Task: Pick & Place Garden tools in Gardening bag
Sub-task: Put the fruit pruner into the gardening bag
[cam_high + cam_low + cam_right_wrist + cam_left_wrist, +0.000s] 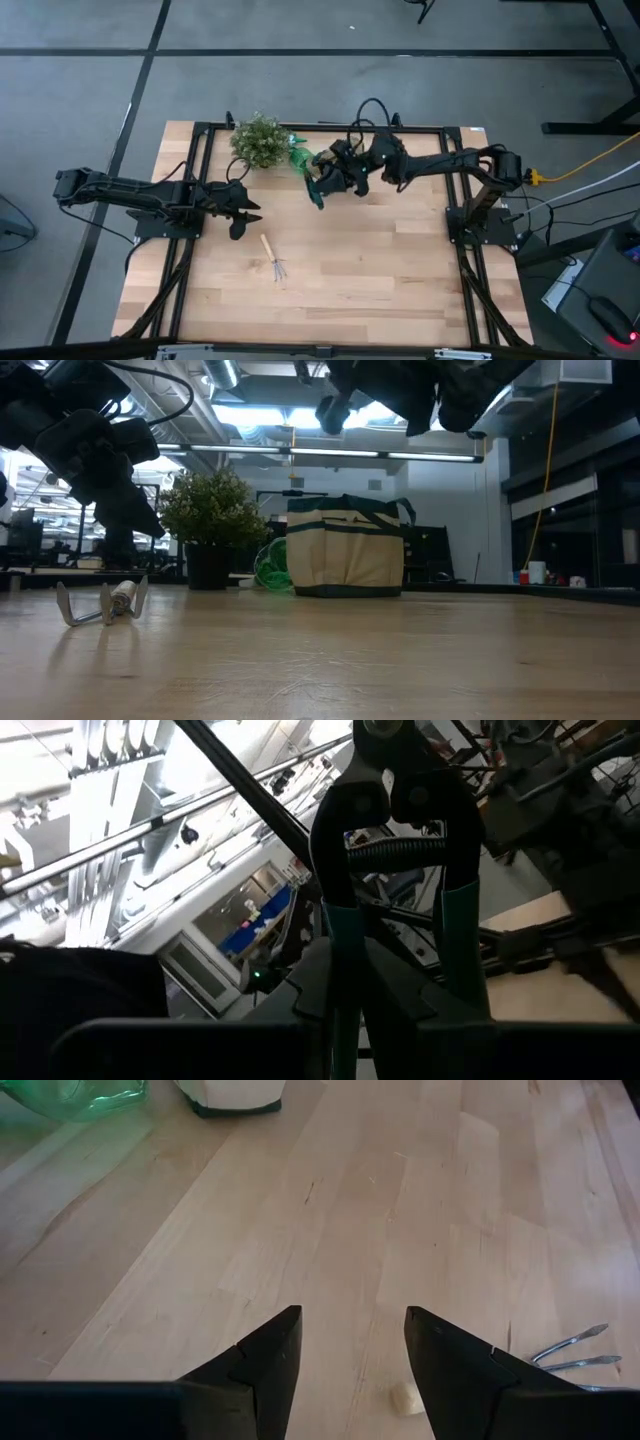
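Hovering high over the back of the tabletop (pixel 380 270), the right hand (pixel 322 188) is clamped on the pruning shears (pixel 400 870). In the right wrist view the shears stand up between its fingers, dark blades and a coiled spring at the pivot, teal-green grips running down into the hold. From above, the shears' green tips (pixel 318 195) poke out just below that hand, right over the bag.

The gardening bag (pixel 346 550) sits upright near the back edge, tan fabric with dark green trim and handles, and from overhead it is mostly covered by the right arm. Just beside it is a bright green plastic tool (pixel 268 565), resting on the tabletop between the bag and the potted plant (pixel 210 520). No writing or label can be read on the bag, the tools or the plant pot.

Over on the left side, the left hand (pixel 243 213) hangs above the wood with its fingers (pixel 255 1370) spread apart, nothing between them. The little rake (pixel 272 259) lies flat towards the front, well apart from the bag, wooden handle pointing back and metal tines (pixel 570 1355) forward. In the left wrist view those tines show just off one finger, and the end of the rake's handle (pixel 405 1398) peeks up between the two fingers.
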